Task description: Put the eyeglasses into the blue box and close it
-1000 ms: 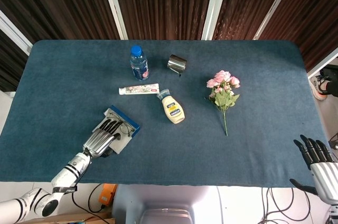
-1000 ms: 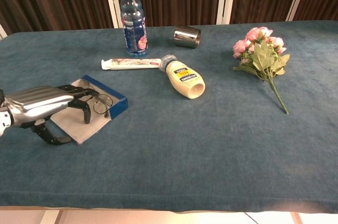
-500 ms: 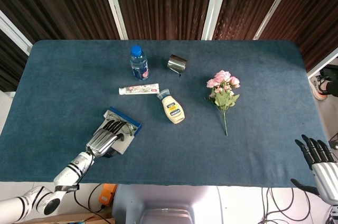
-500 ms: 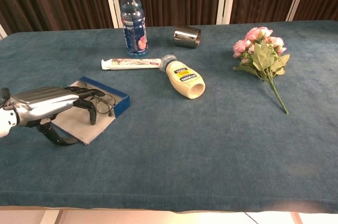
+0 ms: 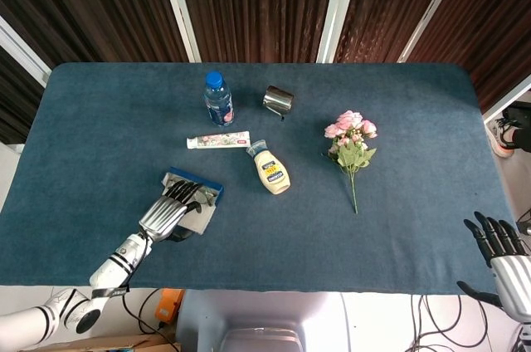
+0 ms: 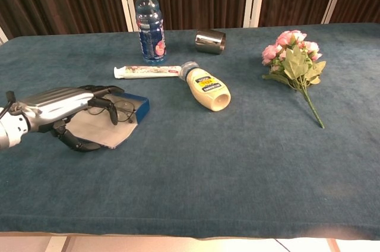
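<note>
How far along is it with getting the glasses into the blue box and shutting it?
Done: the eyeglasses already lie inside the open blue box. In hand: the left hand is over the box, its fingers reaching onto the glasses; whether it grips them is unclear. Left: closing the box, whose grey lining is exposed. The right hand hangs open off the table's near edge, uninvolved.

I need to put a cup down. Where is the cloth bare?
Bare: the stretch between the yellow squeeze bottle and the pink flower bouquet, and the front right. Crowded: around the open blue box under the left hand.
</note>
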`<state>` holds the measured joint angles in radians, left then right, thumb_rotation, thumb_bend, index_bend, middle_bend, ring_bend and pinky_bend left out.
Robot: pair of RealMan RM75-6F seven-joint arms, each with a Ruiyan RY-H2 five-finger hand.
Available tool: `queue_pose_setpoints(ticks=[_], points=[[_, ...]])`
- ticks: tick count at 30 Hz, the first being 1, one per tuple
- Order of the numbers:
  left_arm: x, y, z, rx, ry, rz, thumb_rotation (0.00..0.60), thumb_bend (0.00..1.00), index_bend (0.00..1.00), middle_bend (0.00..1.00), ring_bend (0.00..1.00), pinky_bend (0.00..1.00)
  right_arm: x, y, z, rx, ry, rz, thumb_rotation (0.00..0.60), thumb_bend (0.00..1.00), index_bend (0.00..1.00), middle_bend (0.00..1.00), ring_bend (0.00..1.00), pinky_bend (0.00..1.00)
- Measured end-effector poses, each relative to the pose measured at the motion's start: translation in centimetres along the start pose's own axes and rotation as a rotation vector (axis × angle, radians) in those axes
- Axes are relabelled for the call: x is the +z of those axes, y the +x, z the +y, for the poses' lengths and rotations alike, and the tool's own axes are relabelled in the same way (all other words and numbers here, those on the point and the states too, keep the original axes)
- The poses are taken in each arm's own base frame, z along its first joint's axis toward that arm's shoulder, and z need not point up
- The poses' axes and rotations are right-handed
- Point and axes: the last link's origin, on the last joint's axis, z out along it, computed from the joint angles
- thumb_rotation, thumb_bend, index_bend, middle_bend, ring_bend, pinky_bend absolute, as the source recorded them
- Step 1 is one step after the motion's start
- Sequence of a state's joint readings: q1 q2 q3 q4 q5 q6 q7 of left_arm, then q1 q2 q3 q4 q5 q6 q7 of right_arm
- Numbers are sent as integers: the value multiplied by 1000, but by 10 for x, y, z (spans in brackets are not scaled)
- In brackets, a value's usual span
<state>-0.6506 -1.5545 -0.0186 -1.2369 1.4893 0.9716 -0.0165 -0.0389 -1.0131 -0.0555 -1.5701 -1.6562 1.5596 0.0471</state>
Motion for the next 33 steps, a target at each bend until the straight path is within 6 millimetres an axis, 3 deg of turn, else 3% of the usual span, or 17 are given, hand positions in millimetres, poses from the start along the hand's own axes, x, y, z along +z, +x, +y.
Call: queue_pose_setpoints(ticks=[20, 26, 30, 33], points=[[42, 5, -7, -72, 88, 197, 600, 245, 382, 0, 0, 51, -3, 6, 4, 19, -4, 17, 600, 176, 0, 0, 0, 0], [50, 4, -12, -73, 125, 214, 600, 264, 479, 0, 0, 54, -4, 7, 5, 20, -5, 20, 600, 176, 0, 0, 0, 0], [51, 2, -15, -62, 132, 206, 600, 335, 588, 17, 0, 55, -4, 7, 5, 20, -4, 21, 600, 176, 0, 0, 0, 0], [48, -2, -18, -27, 134, 190, 600, 370, 617, 28, 0, 54, -4, 7, 5, 19, 0, 19, 600, 176, 0, 0, 0, 0]])
